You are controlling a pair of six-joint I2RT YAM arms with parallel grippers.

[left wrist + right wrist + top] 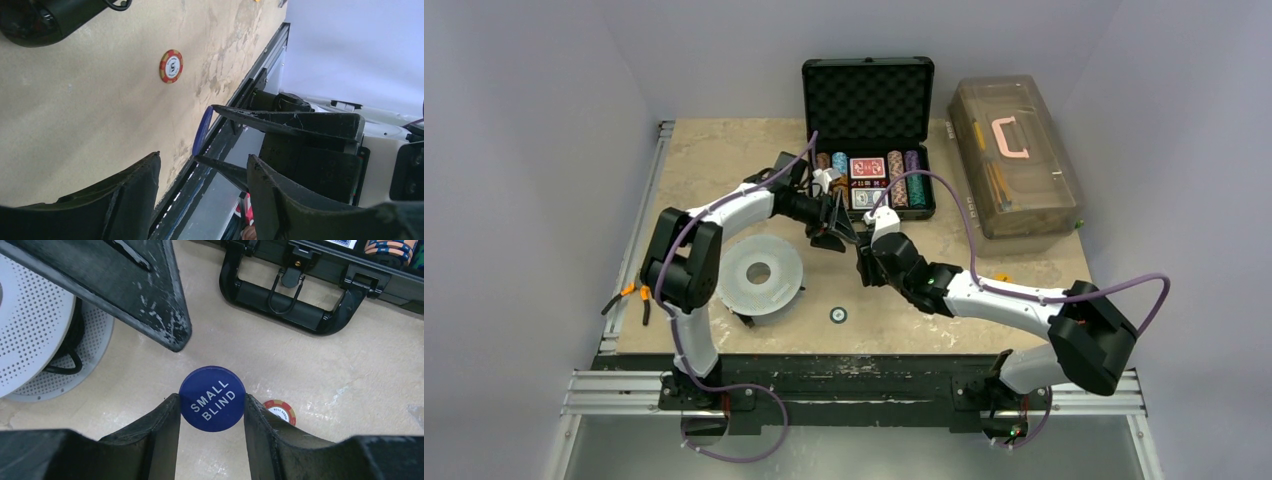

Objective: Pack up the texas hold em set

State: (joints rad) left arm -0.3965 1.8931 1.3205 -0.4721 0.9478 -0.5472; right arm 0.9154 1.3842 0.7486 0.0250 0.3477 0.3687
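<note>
The black briefcase [867, 95] stands open at the back, with rows of coloured chips and one red and one blue card deck [867, 167] inside. Its handle shows in the right wrist view [290, 307]. My right gripper [211, 399] is shut on a blue round button marked SMALL BLIND [212, 390] and holds it above the table, in front of the case [862, 262]. My left gripper [204, 157] is open and empty. It faces the right gripper [867, 263], and the button [202, 130] shows edge-on just beyond its fingertips. A loose red chip [280, 411] lies on the table [171, 65].
A large grey-white disc with a centre hole [759, 272] lies left of the grippers. A translucent brown toolbox with a pink handle [1014, 155] stands right of the briefcase. The loose chip sits below the right gripper.
</note>
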